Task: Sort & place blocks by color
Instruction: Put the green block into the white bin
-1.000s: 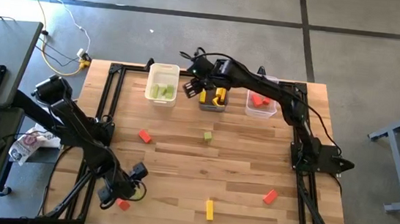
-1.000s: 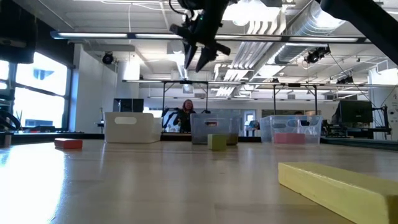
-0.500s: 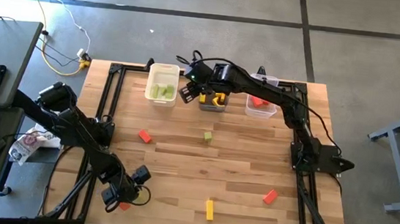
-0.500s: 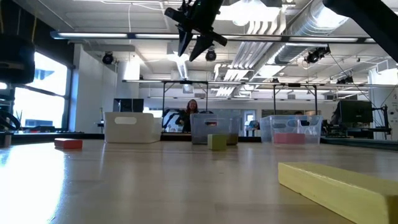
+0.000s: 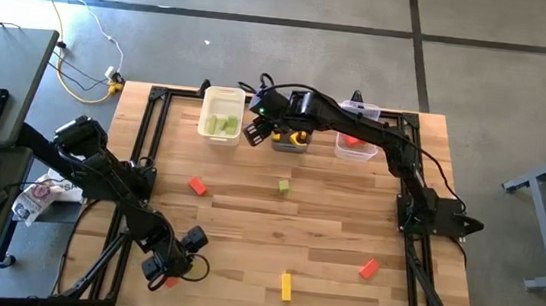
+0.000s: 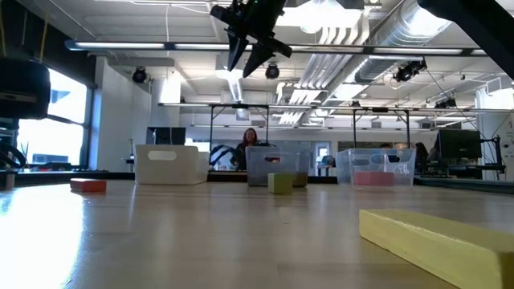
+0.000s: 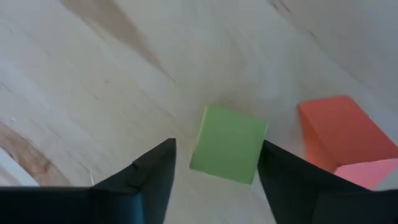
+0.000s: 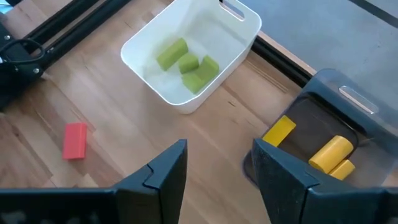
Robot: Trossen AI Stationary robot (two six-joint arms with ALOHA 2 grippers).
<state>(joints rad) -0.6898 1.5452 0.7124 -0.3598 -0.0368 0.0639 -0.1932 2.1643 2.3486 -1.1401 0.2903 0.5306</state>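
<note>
My left gripper (image 5: 179, 256) hangs open at the table's near left corner. In the left wrist view its fingers (image 7: 217, 148) stand on either side of a light green cube (image 7: 228, 144) resting flat on the wood, with a red block (image 7: 345, 134) beside it. My right gripper (image 5: 259, 124) is open and empty, raised (image 6: 250, 38) between the white bin (image 8: 186, 59), which holds three green blocks, and the dark grey bin (image 8: 339, 134), which holds yellow ones. Loose blocks lie on the table: red (image 5: 196, 186), green (image 5: 283, 186), red (image 5: 368, 269), yellow (image 5: 286, 286).
Three bins line the far edge: the white bin (image 5: 221, 114), the dark grey bin (image 5: 291, 137), and a clear bin (image 5: 357, 141) with a red block inside. A black frame rail edges the table. The table's middle is bare wood. A person stands in the room beyond.
My right gripper has moved from above the dark grey bin a little toward the table's left, toward the white bin, rising and tipping as it went. My left gripper has stayed over the green cube while that arm's elbow shifted toward the near edge.
</note>
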